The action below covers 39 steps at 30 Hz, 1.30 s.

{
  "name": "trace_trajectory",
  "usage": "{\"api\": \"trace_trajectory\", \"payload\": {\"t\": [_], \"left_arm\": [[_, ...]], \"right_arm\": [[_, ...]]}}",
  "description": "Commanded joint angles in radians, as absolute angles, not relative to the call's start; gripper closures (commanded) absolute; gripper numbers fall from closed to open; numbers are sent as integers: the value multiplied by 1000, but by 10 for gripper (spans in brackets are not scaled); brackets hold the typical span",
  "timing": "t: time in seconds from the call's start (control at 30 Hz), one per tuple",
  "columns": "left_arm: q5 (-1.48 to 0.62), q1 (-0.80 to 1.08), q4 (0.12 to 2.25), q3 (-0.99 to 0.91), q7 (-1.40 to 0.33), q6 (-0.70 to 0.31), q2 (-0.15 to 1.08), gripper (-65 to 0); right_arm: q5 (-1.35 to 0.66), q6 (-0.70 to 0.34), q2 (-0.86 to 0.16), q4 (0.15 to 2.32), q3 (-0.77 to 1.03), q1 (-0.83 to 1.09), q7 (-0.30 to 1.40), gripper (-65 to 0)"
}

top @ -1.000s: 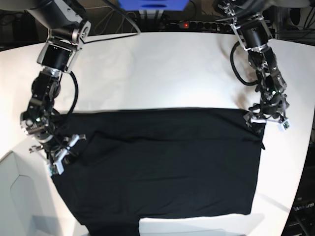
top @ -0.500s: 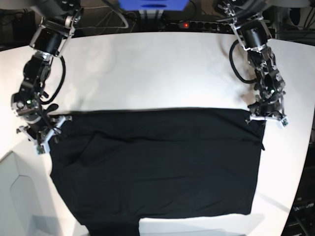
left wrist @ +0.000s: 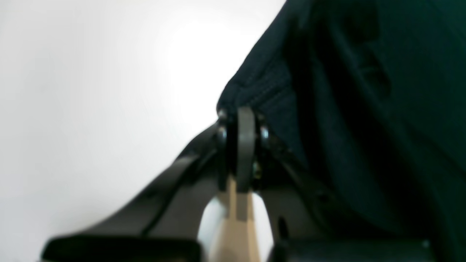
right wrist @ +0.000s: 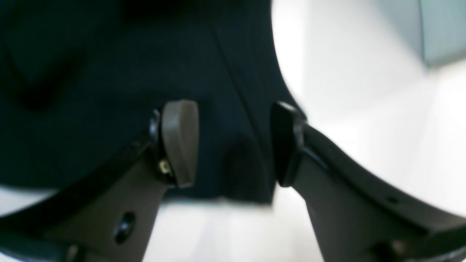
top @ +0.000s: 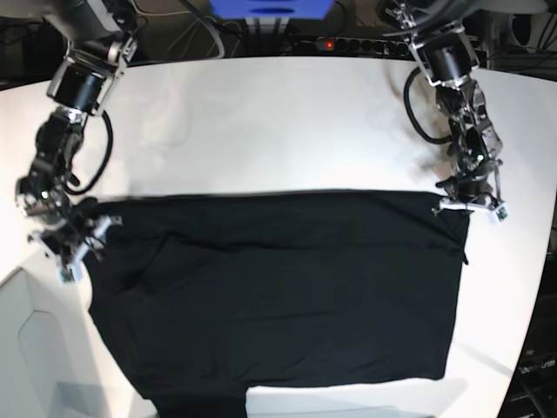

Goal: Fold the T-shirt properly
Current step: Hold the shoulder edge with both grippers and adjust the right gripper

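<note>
T-shirt laid flat on white desk, black side up. Left fingers now pressed together, shirt corner pinched between them; a second ago they were spread. Right fingers now spread, cloth edge seen between them, not gripped; earlier clamped shut and further in over shirt, since pulled outward to shirt's edge.

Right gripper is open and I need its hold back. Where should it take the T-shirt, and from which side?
Judging by the views, take the T-shirt at its far corner nearest the right gripper, coming in from the bare table outside that edge; the cloth lies flat, its hem already between the open fingers.
</note>
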<state>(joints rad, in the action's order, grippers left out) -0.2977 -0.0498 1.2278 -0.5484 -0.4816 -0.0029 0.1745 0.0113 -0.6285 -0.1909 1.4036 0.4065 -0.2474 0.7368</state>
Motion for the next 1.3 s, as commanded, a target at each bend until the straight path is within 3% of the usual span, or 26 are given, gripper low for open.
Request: {"api": "trace_trajectory", "payload": {"t": [0.0, 0.27, 0.6, 0.83, 1.27], "left_arm": [[-294, -44, 1250, -553, -496, 2, 185, 0], [-294, 18, 1310, -553, -496, 2, 186, 0], [-294, 18, 1310, -553, -504, 2, 186, 0], [-294, 18, 1310, -553, -503, 2, 186, 0], [-294, 16, 1311, -553, -498, 2, 193, 0]], "right_arm": [[-5, -641, -200, 1408, 392, -283, 720, -329], [-1, -636, -199, 1181, 259, -433, 610, -330], [-1, -627, -205, 917, 252, -582, 530, -330], [-1, -547, -200, 888, 251, -578, 484, -330], [-4, -519, -177, 799, 251, -572, 435, -318]]}}
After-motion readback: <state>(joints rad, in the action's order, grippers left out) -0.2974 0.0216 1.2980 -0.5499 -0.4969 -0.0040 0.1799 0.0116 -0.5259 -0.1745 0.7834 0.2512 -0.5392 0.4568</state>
